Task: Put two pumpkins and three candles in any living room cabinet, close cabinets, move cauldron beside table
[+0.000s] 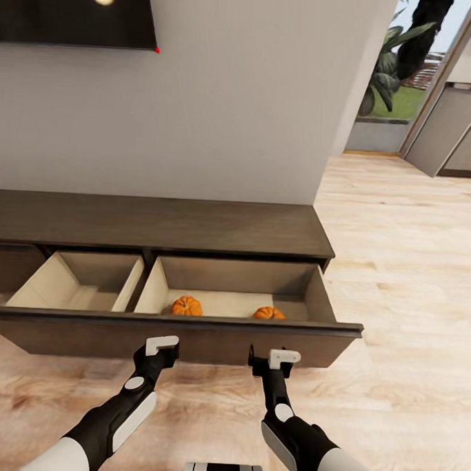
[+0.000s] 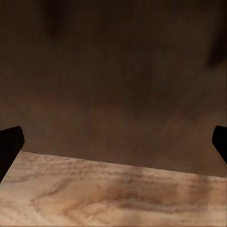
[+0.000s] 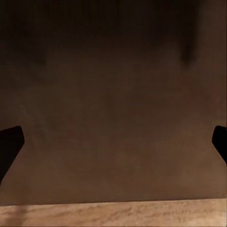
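The cabinet [image 1: 160, 223] stands against the wall with its drawer [image 1: 189, 336] pulled out. Two pumpkins [image 1: 187, 305] [image 1: 268, 313] lie in the drawer's right compartment. The left gripper [image 1: 162, 343] and right gripper [image 1: 283, 357] are just beside the drawer front.

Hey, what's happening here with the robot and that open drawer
The robot faces the long dark-brown cabinet, whose wide drawer is pulled out. Two pumpkins, one and another, lie in its right compartment; the left compartment looks empty. The left gripper and right gripper are open, empty, close against the drawer front, perhaps about to push it shut.
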{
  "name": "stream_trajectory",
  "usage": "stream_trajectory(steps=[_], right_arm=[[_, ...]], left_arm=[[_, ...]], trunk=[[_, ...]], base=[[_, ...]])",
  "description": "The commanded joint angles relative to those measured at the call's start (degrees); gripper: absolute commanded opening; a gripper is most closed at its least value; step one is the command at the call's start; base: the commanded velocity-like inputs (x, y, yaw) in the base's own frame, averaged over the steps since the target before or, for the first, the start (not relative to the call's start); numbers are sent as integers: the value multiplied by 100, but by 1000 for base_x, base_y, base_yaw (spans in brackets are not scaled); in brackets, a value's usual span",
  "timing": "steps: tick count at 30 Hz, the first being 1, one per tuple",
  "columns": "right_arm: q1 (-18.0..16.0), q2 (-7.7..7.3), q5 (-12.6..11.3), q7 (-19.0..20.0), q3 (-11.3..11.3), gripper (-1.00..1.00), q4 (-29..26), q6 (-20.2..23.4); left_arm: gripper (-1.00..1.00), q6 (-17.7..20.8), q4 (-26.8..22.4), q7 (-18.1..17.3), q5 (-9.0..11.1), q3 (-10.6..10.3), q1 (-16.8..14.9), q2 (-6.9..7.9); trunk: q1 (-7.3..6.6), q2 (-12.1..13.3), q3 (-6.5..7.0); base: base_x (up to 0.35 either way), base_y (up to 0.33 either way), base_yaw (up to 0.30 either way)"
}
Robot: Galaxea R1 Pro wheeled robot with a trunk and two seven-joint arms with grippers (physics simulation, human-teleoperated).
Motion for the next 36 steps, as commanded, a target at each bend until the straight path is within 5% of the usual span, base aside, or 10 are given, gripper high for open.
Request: stream_trajectory(steps=[1, 36], right_arm=[[-8, -2, -48, -35, 48, 100, 2, -31], [-8, -1, -92, -35, 48, 100, -15, -29]], left_arm=[[100, -37, -1, 46, 60, -49, -7, 8], [100, -38, -9, 38, 60, -55, -7, 9]], trunk=[[1, -2, -4], [1, -2, -4]], base=[[199, 19, 0], [241, 1, 0]])
